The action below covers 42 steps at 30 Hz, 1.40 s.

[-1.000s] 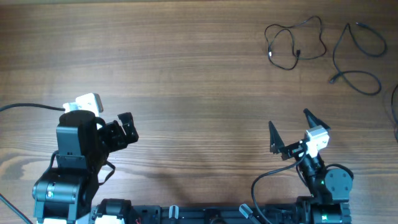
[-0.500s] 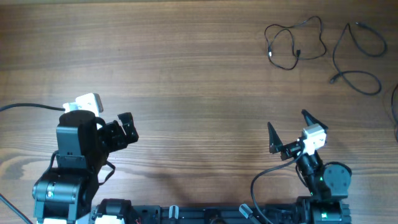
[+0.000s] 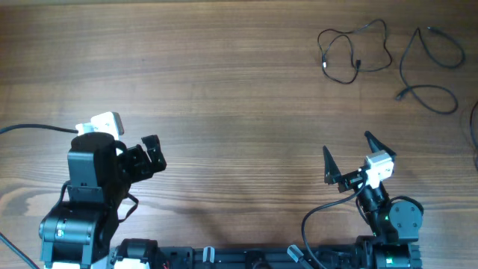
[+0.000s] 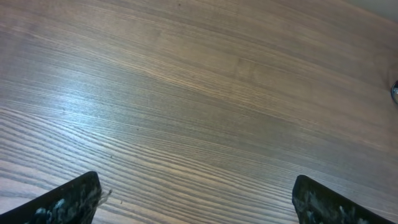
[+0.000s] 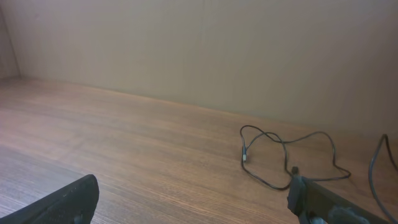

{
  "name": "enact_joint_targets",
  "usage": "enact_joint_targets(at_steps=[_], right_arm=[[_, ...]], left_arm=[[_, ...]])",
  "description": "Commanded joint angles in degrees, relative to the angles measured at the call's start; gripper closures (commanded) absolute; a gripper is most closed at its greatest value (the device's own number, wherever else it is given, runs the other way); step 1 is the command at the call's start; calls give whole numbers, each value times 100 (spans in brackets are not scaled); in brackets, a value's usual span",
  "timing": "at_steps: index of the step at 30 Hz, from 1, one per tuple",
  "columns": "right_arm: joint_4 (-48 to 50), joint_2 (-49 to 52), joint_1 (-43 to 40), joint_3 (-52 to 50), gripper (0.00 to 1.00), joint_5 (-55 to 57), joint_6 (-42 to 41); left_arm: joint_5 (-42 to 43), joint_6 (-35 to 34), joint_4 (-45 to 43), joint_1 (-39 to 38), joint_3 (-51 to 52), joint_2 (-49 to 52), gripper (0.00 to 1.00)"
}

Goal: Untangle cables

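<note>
Two thin black cables lie apart at the far right of the table. One cable (image 3: 352, 49) is a loose loop with small plugs; it also shows in the right wrist view (image 5: 283, 158). The second cable (image 3: 431, 69) curls just right of it, and its edge shows in the right wrist view (image 5: 377, 169). My right gripper (image 3: 348, 157) is open and empty, well short of the cables. My left gripper (image 3: 151, 153) is open and empty at the near left, over bare wood (image 4: 199, 124).
A third dark cord (image 3: 473, 127) peeks in at the right edge of the table. A thick black robot wire (image 3: 30, 128) runs off to the left edge. A plain wall (image 5: 199, 43) stands behind the table.
The right gripper shifted very slightly and returned; nothing else moved.
</note>
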<state>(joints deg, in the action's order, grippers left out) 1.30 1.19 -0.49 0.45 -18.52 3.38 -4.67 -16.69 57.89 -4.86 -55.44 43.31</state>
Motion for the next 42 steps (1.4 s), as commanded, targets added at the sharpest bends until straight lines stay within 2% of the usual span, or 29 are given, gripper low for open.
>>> enact_joint_targets(at_steps=[1, 42], right_arm=[[15, -101, -35, -15, 0, 94, 96], [4, -98, -66, -15, 0, 177, -37]], left_arm=[[-35, -31, -11, 33, -7, -2, 0], [-35, -28, -11, 33, -7, -2, 0]])
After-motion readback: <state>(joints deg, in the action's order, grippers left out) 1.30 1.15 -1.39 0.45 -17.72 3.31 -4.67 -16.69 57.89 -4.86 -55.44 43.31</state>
